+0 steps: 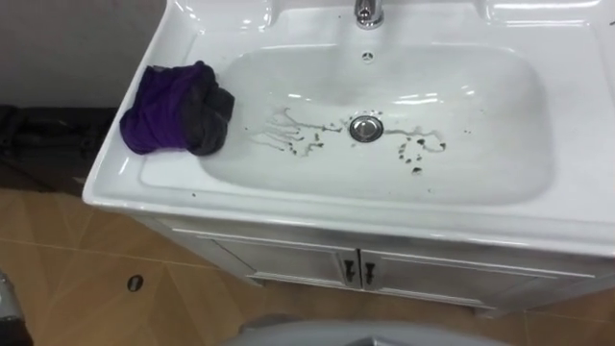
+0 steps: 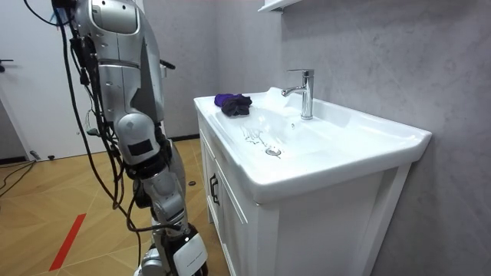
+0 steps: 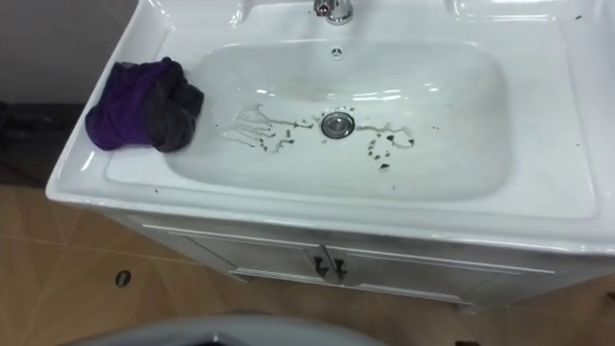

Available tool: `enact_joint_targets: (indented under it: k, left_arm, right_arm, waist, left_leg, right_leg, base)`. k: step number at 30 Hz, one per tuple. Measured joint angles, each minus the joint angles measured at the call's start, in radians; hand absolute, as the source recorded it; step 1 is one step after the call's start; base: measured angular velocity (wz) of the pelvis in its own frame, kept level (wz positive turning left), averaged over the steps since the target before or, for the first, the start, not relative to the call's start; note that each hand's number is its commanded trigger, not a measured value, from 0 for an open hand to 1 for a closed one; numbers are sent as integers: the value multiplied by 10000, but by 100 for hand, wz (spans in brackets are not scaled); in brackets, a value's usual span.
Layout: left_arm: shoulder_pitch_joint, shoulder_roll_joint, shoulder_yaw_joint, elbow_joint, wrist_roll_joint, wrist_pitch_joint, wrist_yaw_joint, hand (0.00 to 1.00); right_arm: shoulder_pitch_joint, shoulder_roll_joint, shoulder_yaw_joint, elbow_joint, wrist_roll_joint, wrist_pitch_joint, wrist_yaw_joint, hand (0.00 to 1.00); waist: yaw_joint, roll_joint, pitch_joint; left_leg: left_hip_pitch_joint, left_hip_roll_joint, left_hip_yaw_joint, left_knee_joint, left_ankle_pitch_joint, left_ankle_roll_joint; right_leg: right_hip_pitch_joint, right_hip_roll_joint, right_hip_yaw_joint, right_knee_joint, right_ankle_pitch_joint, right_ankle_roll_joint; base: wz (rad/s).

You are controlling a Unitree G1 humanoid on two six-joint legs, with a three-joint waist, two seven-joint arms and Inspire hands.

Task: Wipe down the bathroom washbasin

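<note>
Cloth [image 1: 178,108] — purple and grey, bunched — lies on the basin [image 1: 317,207] rim, left of the bowl. Dark smears [image 1: 288,133] around the drain [image 1: 365,128]. Robot stands at the basin's front — hands' state: cannot tell.

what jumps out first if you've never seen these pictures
The crumpled purple and grey cloth stands out, lying on the left rim of the white ceramic basin. Next come the dark dirt streaks and specks on the basin's floor, spread to both sides of the round metal drain.
</note>
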Motion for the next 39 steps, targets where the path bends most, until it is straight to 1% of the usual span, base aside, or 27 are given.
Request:
enact_joint_targets:
  k: [2, 5, 7, 9, 11, 12, 14, 15, 16, 17, 19, 20, 21, 22, 24, 25, 27, 28, 31, 34, 36, 39]
  left_arm:
    - [-142, 43, -154, -17, 29, 0, -99, 0]
    - [-189, 38, -580, -170, 641, 24, -211, 0]
    - [-186, 31, -1194, -575, 1400, 32, -441, 0]
    - [-185, 13, -1603, -897, 1974, 31, -736, 0]
    - [-187, 13, -1844, -1081, 2378, 28, -982, 0]
    - [-186, 12, -1956, -1109, 2579, 28, -1128, 0]
    - [-187, 10, -2096, -1109, 2759, 27, -1342, 0]
    - [-181, -8, -2239, -1108, 2849, 28, -1490, 0]
    - [-176, -24, -2444, -1107, 3017, 29, -1611, 0]
    - [-176, -33, -2548, -1106, 3058, 26, -1697, 0]
    - [-177, -127, -2810, -1100, 3191, 29, -1940, 0]
    - [-176, -136, -2875, -1100, 3245, 29, -1971, 0]
    - [-176, -154, -3016, -1098, 3339, 29, -2061, 0]
    - [-173, -178, -3196, -1058, 3345, 29, -2116, 0]
    - [-172, -270, -3452, -930, 3338, 29, -2171, 0]
    - [-172, -386, -3646, -838, 3338, 29, -2280, 0]
    - [-171, -511, -3905, -642, 3338, 33, -2469, 0]
    - [-172, -526, -4092, -496, 3335, 35, -2587, 0]
    - [-187, -536, -4455, 67, 3333, 24, -2846, 0]
    - [-187, -557, -4642, 637, 3329, 24, -3045, 0]
    - [-189, -572, -4780, 677, 3331, 21, -3064, 0]
    - [-192, -646, -4987, 863, 3325, 11, -3167, 0]
  right_arm:
    - [-33, -7, 2, 199, 11, 0, 30, 0]
    - [-68, -27, 0, 305, 10, -25, 128, 0]
    - [-191, -22, 20, 571, -27, -36, 266, 0]
    - [-228, -18, 20, 640, -26, -35, 378, 0]
    - [-260, -18, 22, 711, -28, -37, 457, 0]
    - [-286, -18, 19, 771, -28, -52, 497, 0]
    - [-381, -19, 16, 862, -28, -126, 632, 0]
    - [-426, -5, 9, 978, -28, -139, 700, 0]
    - [-440, 16, 7, 1031, -29, -132, 757, 0]
    - [-442, 26, 6, 1062, -29, -133, 778, 0]
    - [-469, 38, 4, 1097, -74, -134, 804, 0]
    - [-479, 38, 3, 1094, -79, -139, 803, 0]
    - [-484, 37, 3, 1096, -79, -141, 804, 0]
    - [-495, 42, 7, 1115, -79, -138, 810, 0]
    - [-625, 73, 6, 1295, -91, -133, 809, 0]
    - [-692, 86, 3, 1333, -118, -127, 810, 0]
    - [-746, 101, 3, 1387, -202, -124, 822, 0]
    - [-786, 104, 11, 1395, -267, -123, 831, 0]
    - [-861, 105, 10, 1405, -417, -128, 835, 0]
    - [-905, 147, 9, 1401, -487, -126, 836, 0]
    - [-901, 208, 17, 1405, -553, -120, 854, 0]
    - [-869, 296, 23, 1417, -668, -107, 897, 0]
  waist:
    - [-11, 15, 4]
    - [-69, 25, 14]
    - [-208, -23, 32]
    - [-247, -45, 37]
    - [-340, -51, 38]
    - [-390, -43, 35]
    - [-598, -47, 33]
    - [-782, -53, 33]
    - [-844, -66, 36]
    - [-870, -73, 36]
    - [-1075, -123, 33]
    - [-1113, -141, 36]
    - [-1193, -184, 44]
    - [-1197, -224, 53]
    - [-1345, -273, 54]
    - [-1379, -278, 57]
    - [-1464, -311, 65]
    - [-1567, -331, 73]
    - [-1673, -346, 80]
    - [-1839, -350, 74]
    - [-1901, -378, 81]
    - [-1930, -401, 63]
  left_leg:
    - [37, 1, 2, -7, 1, -1]
    - [113, 24, 125, -42, 2, -1]
    - [129, 28, 150, -61, 1, -1]
    - [143, 53, 227, -60, 1, -1]
    - [183, 90, 308, -64, 1, 0]
    - [226, 120, 434, -74, 1, 0]
    - [260, 137, 472, -84, 1, -1]
    - [270, 143, 476, -111, 1, -1]
    - [274, 152, 494, -121, 2, -1]
    - [279, 156, 509, -121, 2, -1]
    - [289, 157, 541, -120, 2, 0]
    - [289, 159, 555, -119, 2, 0]
    - [326, 183, 685, -130, 2, 0]
    - [394, 217, 837, -157, 1, 0]
    - [440, 253, 955, -239, 2, 0]
    - [452, 272, 1043, -293, 3, -1]
    - [461, 282, 1099, -302, 3, -1]
    - [484, 291, 1139, -307, 3, -1]
    - [546, 323, 1282, -344, 3, -1]
    - [563, 345, 1308, -358, 2, -2]
    - [551, 367, 1321, -361, 2, -3]
    - [558, 375, 1331, -361, 2, -3]
  right_leg:
    - [15, 1, 55, -9, 2, -3]
    - [14, 6, 220, 28, 4, -6]
    - [11, 3, 234, 60, 6, -4]
    - [4, 5, 271, 76, 20, -5]
    - [2, 33, 393, 79, 46, -18]
    - [4, 48, 493, 88, 59, -34]
    - [11, 56, 514, 104, 69, -42]
    - [11, 62, 512, 115, 70, -43]
    - [5, 67, 527, 114, 71, -43]
    - [5, 71, 546, 113, 77, -42]
    - [9, 72, 585, 107, 84, -36]
    - [8, 75, 605, 100, 85, -33]
    - [1, 84, 689, 78, 90, -33]
    - [16, 93, 789, 73, 92, -34]
    - [16, 106, 840, 91, 98, -37]
    - [-20, 135, 928, 73, 135, -46]
    - [-33, 144, 992, 72, 143, -49]
    - [-48, 154, 1045, 73, 144, -52]
    - [-74, 179, 1181, 80, 168, -80]
    - [-111, 209, 1316, 82, 188, -96]
    - [-136, 225, 1332, 78, 221, -111]
    - [-142, 231, 1353, 82, 241, -115]
  base:
    - [-10]
    - [-13]
    - [0]
    - [-7]
    - [-18]
    - [-18]
    - [-7]
    - [0]
    - [0]
    - [-5]
    - [-4]
    - [-7]
    - [-20]
    - [-22]
    - [-15]
    - [-13]
    - [-13]
    - [-10]
    - [-16]
    - [-12]
    - [-7]
    - [-2]
